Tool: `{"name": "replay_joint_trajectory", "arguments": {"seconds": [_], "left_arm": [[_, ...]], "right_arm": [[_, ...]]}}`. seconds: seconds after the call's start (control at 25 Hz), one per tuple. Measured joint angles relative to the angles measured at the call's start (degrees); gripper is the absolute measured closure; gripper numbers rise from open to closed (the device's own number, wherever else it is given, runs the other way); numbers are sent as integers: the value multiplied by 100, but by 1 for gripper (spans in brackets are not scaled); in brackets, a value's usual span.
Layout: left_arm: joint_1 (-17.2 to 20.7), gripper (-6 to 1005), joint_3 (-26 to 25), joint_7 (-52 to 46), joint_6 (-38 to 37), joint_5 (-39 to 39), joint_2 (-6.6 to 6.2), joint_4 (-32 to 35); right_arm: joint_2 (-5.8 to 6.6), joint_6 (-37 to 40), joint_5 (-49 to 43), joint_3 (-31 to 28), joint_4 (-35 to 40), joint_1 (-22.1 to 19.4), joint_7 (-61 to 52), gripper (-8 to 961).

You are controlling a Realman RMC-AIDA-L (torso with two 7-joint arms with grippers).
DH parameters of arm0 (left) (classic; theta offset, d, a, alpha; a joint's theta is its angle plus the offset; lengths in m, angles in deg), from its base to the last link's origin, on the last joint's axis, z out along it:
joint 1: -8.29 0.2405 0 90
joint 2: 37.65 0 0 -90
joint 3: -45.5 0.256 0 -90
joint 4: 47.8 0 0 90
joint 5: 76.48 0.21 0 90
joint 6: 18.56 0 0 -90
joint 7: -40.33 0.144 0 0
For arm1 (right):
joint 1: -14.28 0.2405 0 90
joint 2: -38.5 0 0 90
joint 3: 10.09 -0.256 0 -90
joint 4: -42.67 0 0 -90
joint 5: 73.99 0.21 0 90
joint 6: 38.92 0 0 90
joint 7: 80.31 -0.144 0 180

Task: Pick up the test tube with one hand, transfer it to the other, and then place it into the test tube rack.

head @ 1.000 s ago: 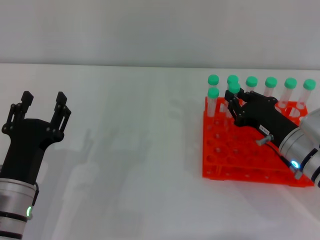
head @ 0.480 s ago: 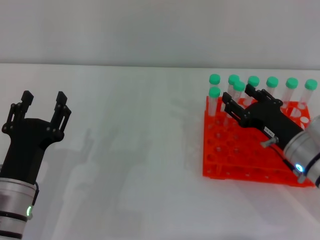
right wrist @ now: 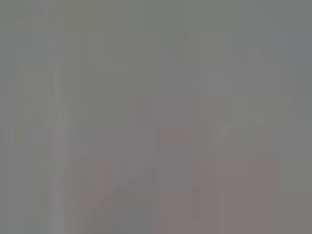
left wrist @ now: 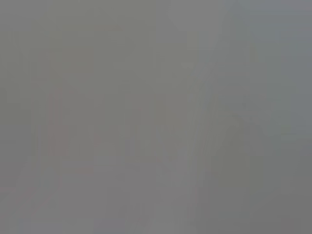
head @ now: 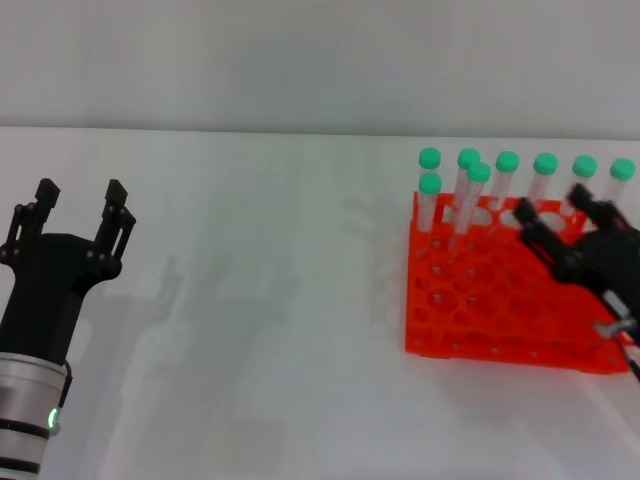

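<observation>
The orange-red test tube rack (head: 470, 310) stands at the right of the white table. Several green-capped tubes stand in it, most along its far row. The test tube (head: 471, 198) just set down stands in the second row, next to another second-row tube (head: 428, 200) at the left corner. My right gripper (head: 552, 204) is open and empty above the rack's right part, apart from the tubes. My left gripper (head: 78, 193) is open and empty at the far left. Both wrist views show only grey.
The white table (head: 260, 330) spreads between the left gripper and the rack. A pale wall runs along the table's far edge.
My right gripper opened, let go of the test tube in the rack's second row, and drew back to the right. The left arm shifted only slightly.
</observation>
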Motion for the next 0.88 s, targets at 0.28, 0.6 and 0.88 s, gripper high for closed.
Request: {"name": "replay_joint_trajectory", "arguments": {"seconds": [0.28, 0.6, 0.88], "left_arm": [[-53, 264, -4, -58, 0, -11, -2, -232], [-25, 264, -4, -520, 0, -20, -3, -474], [-2, 265, -4, -527, -1, -22, -3, -502]], "right_arm": [[40, -165, 78, -844, 649, -715, -6, 178], [47, 164, 105, -1119, 1102, -915, 51, 183], [46, 285, 110, -1124, 1114, -912, 63, 182]]}}
